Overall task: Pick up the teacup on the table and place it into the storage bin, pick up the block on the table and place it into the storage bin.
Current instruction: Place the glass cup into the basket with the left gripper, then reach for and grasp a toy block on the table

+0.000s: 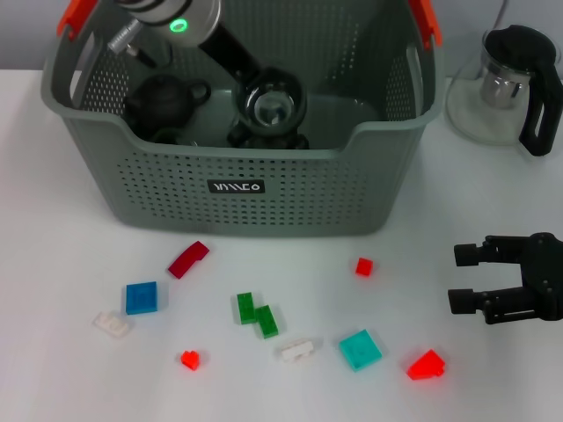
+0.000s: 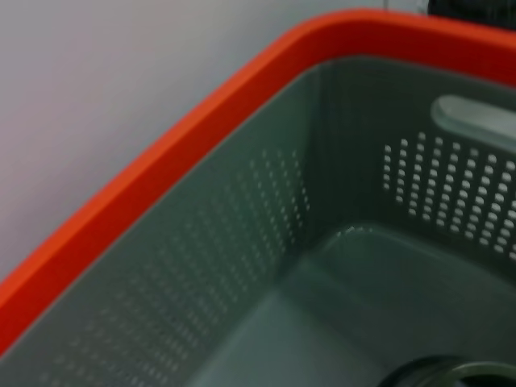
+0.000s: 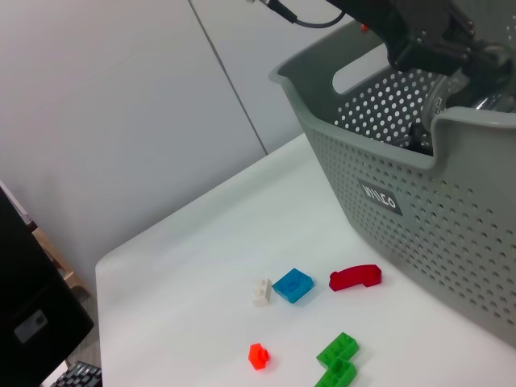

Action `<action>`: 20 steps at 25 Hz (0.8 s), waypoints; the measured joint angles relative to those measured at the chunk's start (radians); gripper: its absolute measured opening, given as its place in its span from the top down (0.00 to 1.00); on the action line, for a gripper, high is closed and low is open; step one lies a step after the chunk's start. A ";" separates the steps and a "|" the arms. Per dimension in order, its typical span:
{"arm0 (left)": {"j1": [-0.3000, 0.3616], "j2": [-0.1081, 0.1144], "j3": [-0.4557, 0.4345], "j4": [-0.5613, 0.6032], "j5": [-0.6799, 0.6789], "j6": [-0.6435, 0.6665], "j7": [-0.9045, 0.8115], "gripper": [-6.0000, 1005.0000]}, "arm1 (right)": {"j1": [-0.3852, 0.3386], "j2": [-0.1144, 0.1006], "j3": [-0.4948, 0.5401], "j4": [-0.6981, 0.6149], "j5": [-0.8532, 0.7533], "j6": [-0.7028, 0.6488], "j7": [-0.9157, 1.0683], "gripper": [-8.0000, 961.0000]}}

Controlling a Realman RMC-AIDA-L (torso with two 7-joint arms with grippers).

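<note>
**Mia:** Where is the cup?

**Tom:** A round shiny thing that looks like the cup (image 1: 274, 105) sits low inside the bin (image 1: 158, 193), near the middle. A dark teapot (image 1: 164, 101) lies just left of it in the bin.

**Mia:** Why is the left claw (image 1: 264, 132) down in there?

**Tom:** Most likely to set the cup on the bin floor softly, not drop it. The arm comes in from the far left, over the rim.

**Mia:** Does the claw hold the cup?

**Tom:** That cannot be told. The claw is right at the cup, dark parts all round it, but grip or no grip does not show. The left wrist view shows only the bin's wall, its red edge and a bit of dark rim low down.

**Mia:** And the right claw (image 1: 464, 278)?

**Tom:** It is wide, with nothing in it. It waits over the table (image 1: 53, 264) on the right, well apart from the bin.

**Mia:** Why there?

**Tom:** The blocks lie on the near side of the bin. The red block (image 1: 426, 364) is nearest to that claw, a bit nearer and to its left. The teal block (image 1: 361, 349) is just left of that one. So the right claw looks ready for the block job.

**Mia:** Anything else?

**Tom:** A glass jug (image 1: 515, 83) stands at the far right, outside the bin.
</note>
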 joint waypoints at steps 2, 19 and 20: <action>0.002 -0.003 0.001 -0.002 0.007 -0.008 -0.002 0.90 | 0.000 0.000 0.000 0.000 0.000 0.000 0.001 0.05; 0.239 -0.019 -0.272 0.276 -0.585 0.111 0.146 0.50 | -0.006 0.001 0.022 0.000 0.001 0.002 0.005 0.05; 0.239 -0.019 -0.272 0.276 -0.585 0.111 0.146 0.50 | -0.006 0.002 0.022 0.000 0.003 0.002 0.003 0.05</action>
